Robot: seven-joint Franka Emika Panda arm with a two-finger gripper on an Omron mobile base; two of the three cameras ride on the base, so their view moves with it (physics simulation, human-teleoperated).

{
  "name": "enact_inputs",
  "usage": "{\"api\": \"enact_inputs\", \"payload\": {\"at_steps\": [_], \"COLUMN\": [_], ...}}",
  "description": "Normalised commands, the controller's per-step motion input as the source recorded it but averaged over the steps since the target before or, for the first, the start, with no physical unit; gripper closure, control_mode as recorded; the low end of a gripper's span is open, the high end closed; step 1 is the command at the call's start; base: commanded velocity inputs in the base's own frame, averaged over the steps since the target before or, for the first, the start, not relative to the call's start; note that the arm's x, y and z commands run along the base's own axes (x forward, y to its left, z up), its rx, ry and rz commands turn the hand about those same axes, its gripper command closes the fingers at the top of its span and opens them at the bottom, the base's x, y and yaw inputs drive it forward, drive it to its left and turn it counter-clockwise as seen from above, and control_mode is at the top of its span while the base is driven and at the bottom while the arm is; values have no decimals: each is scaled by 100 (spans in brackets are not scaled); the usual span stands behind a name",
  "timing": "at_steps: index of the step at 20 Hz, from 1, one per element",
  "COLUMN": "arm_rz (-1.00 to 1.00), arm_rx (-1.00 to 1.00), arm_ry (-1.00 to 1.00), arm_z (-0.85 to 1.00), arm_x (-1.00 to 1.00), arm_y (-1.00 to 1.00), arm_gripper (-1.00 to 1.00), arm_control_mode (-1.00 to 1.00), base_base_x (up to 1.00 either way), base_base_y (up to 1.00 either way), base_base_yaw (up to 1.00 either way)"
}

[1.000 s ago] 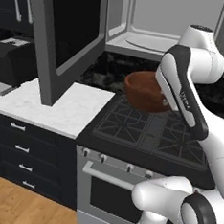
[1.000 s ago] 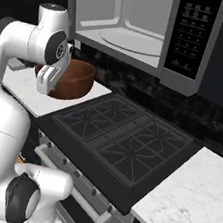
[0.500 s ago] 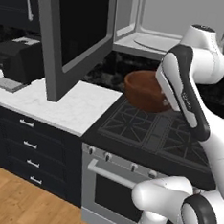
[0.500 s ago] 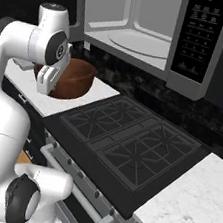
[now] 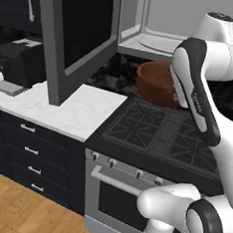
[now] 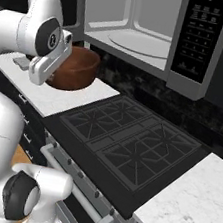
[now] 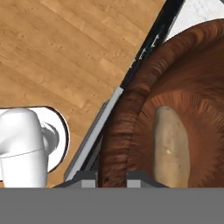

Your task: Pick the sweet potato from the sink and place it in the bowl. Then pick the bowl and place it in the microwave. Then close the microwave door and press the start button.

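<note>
Bowl [image 5: 158, 84]: reddish-brown, deep, carried aloft below the microwave's [image 6: 145, 32] open mouth, above the seam where the white table [image 5: 74, 110] meets the left edge of the stove [image 5: 161, 137]. Hand [image 7: 111, 177]: clamped on the bowl's rim, one finger outside the wall, the other inside.

Sweet potato [image 7: 171, 148]: pale tan, lying lengthwise on the bowl's floor, close to the gripped wall.

Microwave door [image 5: 78, 35]: dark glass, swung wide to the left, out over the table.

Microwave interior: light grey, round turntable plate [image 6: 141, 43] bare. Control panel [image 6: 199, 38]: far right of the front.

Step in hand, as judged: lifting the bowl into the cavity. Done well, the bowl stays level so the tuber does not roll; its rim must rise clear of the cavity's lower lip before moving inward, and it should be set down centred on the plate, away from the door's swing.

Change from a second ago: the background has stayed put in both base views, so the base has not driven; the arm has lifted the bowl higher.
</note>
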Motion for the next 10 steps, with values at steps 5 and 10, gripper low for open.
{"api": "enact_inputs", "payload": {"at_steps": [5, 10], "arm_rz": [-24, -13], "arm_rx": [0, 0], "arm_ry": [-25, -30], "arm_z": [35, 32], "arm_x": [0, 0], "arm_y": [-2, -5], "arm_gripper": [100, 100], "arm_control_mode": [-100, -100], "base_base_x": [0, 0], "base_base_y": [0, 0], "base_base_yaw": [0, 0]}}
